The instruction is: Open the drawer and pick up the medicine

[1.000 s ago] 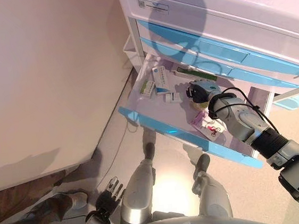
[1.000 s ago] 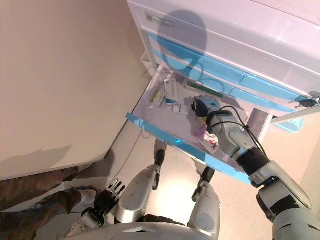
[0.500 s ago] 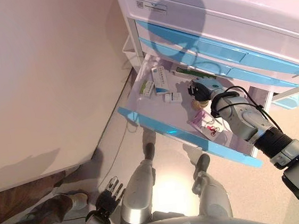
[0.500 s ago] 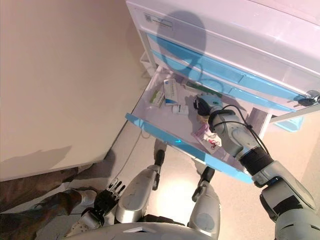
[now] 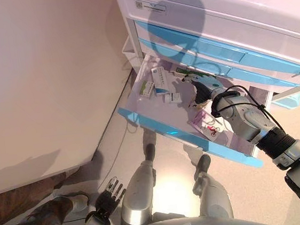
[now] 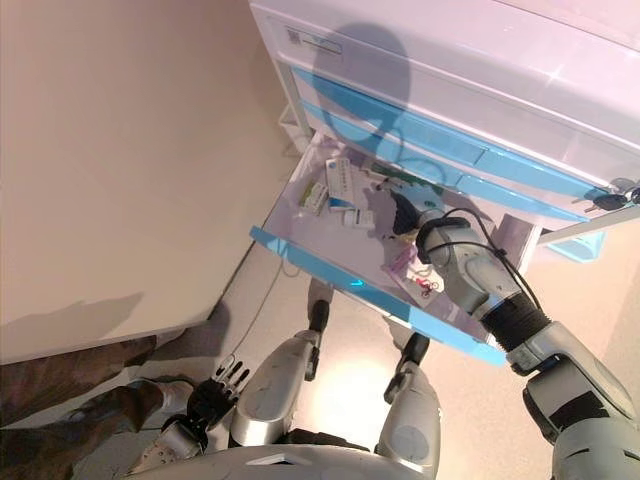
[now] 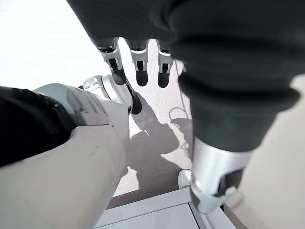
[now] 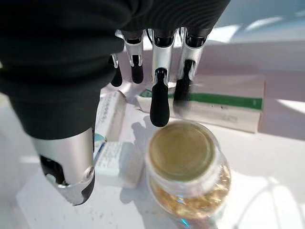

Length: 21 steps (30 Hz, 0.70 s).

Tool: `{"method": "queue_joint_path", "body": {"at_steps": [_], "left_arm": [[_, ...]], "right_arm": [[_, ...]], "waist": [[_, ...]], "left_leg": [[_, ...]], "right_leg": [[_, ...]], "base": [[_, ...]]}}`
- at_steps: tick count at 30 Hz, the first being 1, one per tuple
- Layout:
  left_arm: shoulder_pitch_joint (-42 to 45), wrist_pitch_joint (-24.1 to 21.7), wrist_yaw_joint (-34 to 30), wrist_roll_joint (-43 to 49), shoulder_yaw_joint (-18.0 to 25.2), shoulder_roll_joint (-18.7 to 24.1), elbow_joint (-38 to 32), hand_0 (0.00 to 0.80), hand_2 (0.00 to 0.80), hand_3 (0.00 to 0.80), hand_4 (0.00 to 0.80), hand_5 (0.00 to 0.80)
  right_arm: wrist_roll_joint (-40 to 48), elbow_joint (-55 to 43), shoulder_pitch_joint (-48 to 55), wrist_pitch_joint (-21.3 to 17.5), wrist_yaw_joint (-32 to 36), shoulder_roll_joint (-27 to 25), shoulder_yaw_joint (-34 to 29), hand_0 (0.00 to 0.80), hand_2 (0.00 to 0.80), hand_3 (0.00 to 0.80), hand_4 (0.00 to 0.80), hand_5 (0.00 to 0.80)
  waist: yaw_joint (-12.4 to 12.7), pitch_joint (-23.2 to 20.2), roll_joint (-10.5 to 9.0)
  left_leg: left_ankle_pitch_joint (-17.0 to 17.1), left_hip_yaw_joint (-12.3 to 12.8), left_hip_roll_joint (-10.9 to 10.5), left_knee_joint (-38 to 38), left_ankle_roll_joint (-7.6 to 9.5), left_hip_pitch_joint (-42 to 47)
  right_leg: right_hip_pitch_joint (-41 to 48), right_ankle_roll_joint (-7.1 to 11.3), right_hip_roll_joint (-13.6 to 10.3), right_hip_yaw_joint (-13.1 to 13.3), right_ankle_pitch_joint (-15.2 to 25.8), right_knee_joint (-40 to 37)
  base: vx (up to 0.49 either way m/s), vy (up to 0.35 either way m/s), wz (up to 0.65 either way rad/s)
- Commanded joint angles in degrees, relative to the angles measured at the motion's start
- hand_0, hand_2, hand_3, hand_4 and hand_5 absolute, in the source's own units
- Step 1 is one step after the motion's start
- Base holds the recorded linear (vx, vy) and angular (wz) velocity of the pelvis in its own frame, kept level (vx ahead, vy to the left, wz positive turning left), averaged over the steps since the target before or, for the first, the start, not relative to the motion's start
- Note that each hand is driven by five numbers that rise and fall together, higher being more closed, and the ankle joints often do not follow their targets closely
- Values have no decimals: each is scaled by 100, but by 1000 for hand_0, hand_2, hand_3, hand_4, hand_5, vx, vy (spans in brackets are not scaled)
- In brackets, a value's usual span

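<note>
Currently the drawer [image 5: 156, 123] with a blue front stands pulled out from the white cabinet [image 5: 225, 13], with two closed blue-fronted drawers above it. The right hand [image 5: 201, 88] is inside the drawer, poised over a small clear jar [image 8: 187, 176] filled with amber capsules. In the right wrist view the fingers [image 8: 159, 98] hang straight and spread above the jar's tan lid, and the thumb [image 8: 66, 167] stands apart to one side; the hand holds nothing, and its fingertips are close to the lid, though contact cannot be confirmed.

Drawer contents, as seen from the head views:
- a white and blue medicine box [image 5: 162, 79] near the back left corner;
- a smaller white and green box [image 5: 147, 88] just beside it;
- a small white box [image 5: 176, 97] near the middle, close to the jar;
- a long white box with a green stripe [image 8: 224, 102] behind the jar, along the rear;
- a pink packet [image 5: 207, 123] toward the front, next to the right forearm.

The left hand [image 5: 109, 194] hangs low beside the robot, well apart from the cabinet, with relaxed straight fingers and nothing in it.
</note>
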Motion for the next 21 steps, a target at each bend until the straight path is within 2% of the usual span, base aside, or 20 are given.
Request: {"method": "queue_joint_path", "body": {"at_steps": [1,21], "left_arm": [[269,-11,-59,-11,-15,205,47,0,0,0,0,0],[372,-5,14,-54,102,195,-24,0,0,0,0,0]], "right_arm": [[72,-539,-179,-162,-106,-183,51,0,0,0,0,0],[-43,-965,495,-62,152,-509,-385,0,0,0,0,0]], "waist": [[54,-315,-98],[-107,-363,-179]], "left_leg": [[116,137,155,-94,62,14],[100,246,221,-130,62,85]], "right_leg": [[80,19,-46,27,0,376],[95,33,1,124,15,339]], "base": [[0,0,0],[-1,-2,-1]]}}
